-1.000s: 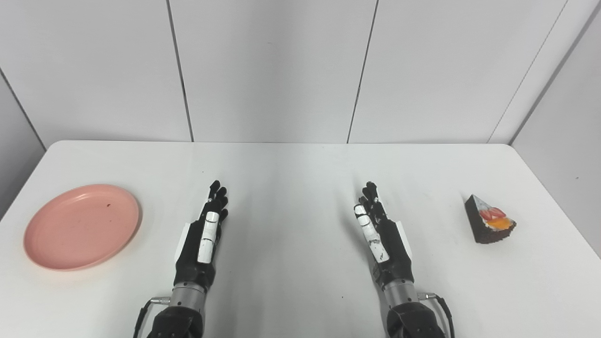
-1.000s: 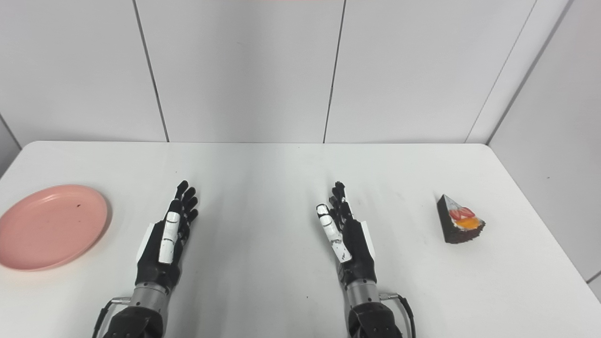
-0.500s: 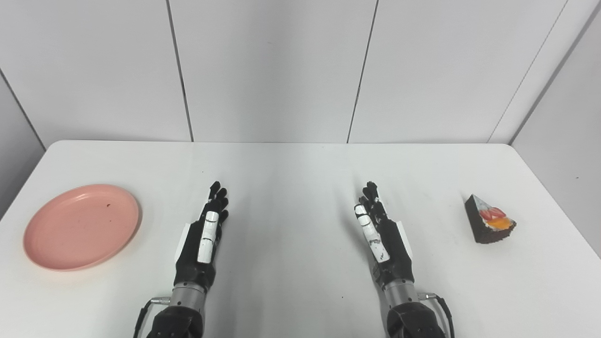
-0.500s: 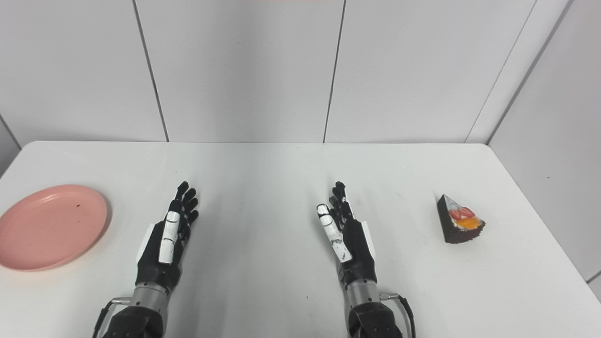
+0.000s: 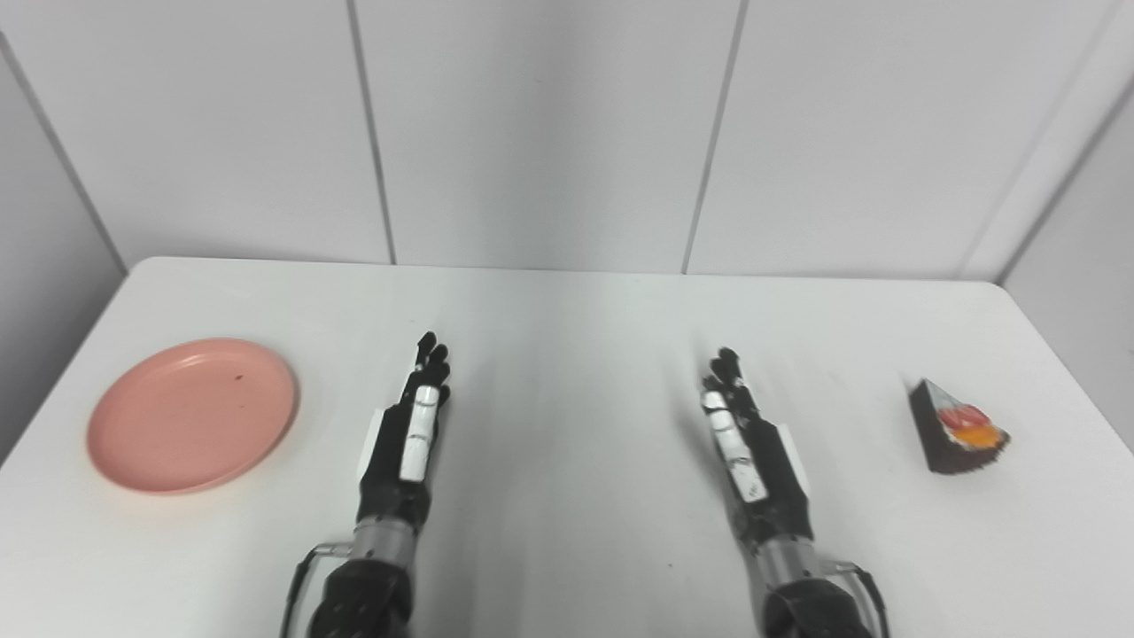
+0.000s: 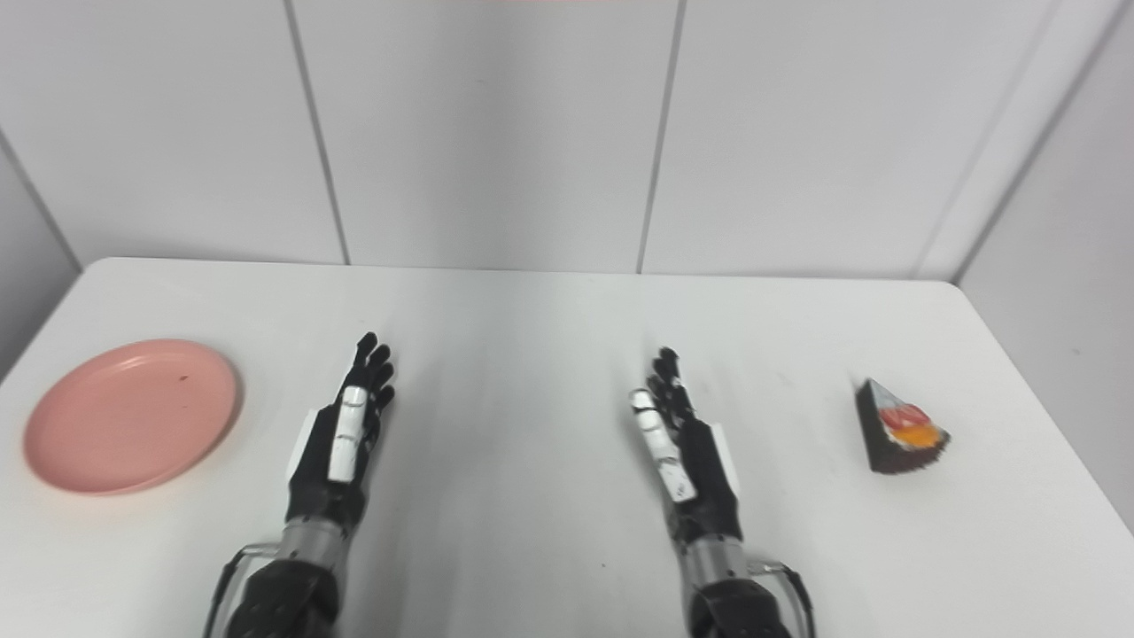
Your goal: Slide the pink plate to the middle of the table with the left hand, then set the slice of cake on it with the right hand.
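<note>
A pink plate (image 5: 193, 415) lies empty on the white table (image 5: 567, 301) at the far left. A wedge of dark cake with red and orange fruit on top (image 5: 955, 427) stands on the table at the far right. My left hand (image 5: 407, 439) is open, fingers straight and pointing away, resting near the table to the right of the plate and apart from it. My right hand (image 5: 751, 452) is open the same way, well left of the cake. Both hands hold nothing.
The table's back edge meets a grey panelled wall (image 5: 549, 133). The table's left and right edges run close to the plate and the cake.
The whole picture has shifted to the right and is slightly blurred, so the camera has moved. The hands, the plate and the cake keep their places on the table.
</note>
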You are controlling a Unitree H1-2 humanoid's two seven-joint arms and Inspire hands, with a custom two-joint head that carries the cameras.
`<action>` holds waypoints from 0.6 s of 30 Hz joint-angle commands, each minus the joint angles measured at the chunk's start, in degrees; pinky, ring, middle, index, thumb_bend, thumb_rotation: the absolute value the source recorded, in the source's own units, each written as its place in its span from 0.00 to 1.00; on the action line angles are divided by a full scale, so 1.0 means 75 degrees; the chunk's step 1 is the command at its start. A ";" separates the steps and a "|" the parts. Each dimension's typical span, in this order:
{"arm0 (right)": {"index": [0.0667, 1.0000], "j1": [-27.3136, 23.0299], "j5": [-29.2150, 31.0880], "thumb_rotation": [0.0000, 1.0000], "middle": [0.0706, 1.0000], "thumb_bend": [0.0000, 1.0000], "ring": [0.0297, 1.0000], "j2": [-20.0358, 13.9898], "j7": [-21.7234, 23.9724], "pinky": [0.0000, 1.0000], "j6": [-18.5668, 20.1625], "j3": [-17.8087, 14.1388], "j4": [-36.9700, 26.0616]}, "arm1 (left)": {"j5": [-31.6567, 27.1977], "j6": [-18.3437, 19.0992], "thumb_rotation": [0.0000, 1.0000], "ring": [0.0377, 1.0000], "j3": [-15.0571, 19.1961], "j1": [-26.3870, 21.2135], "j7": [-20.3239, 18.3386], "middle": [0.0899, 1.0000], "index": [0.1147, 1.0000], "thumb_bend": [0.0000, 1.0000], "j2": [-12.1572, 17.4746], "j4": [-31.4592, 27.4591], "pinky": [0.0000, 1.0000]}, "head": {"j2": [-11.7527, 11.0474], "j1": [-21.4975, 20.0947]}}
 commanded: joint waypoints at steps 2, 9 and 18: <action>1.00 -0.0184 0.0231 0.80 1.00 0.73 1.00 -0.0068 0.0112 1.00 -0.0464 -0.0185 0.0134 | -0.0074 -0.0505 1.00 1.00 0.0301 -0.0234 0.0357 1.00 1.00 0.68 -0.0051 0.0399 1.00 | -0.0102 0.0251; 1.00 -0.0152 0.0360 0.82 1.00 0.63 1.00 -0.0304 0.0309 1.00 -0.0663 -0.0298 0.0220 | -0.0509 -0.0645 1.00 0.99 0.1013 -0.0841 0.0543 0.98 0.98 0.73 0.0194 0.0350 0.99 | -0.0376 0.0808; 1.00 -0.0116 0.0384 0.85 1.00 0.58 1.00 -0.0374 0.0366 1.00 -0.0483 -0.0300 0.0011 | -0.0548 -0.0201 1.00 0.84 0.1480 -0.1063 0.0754 0.83 0.81 0.77 0.0915 -0.0540 0.94 | -0.0466 0.1016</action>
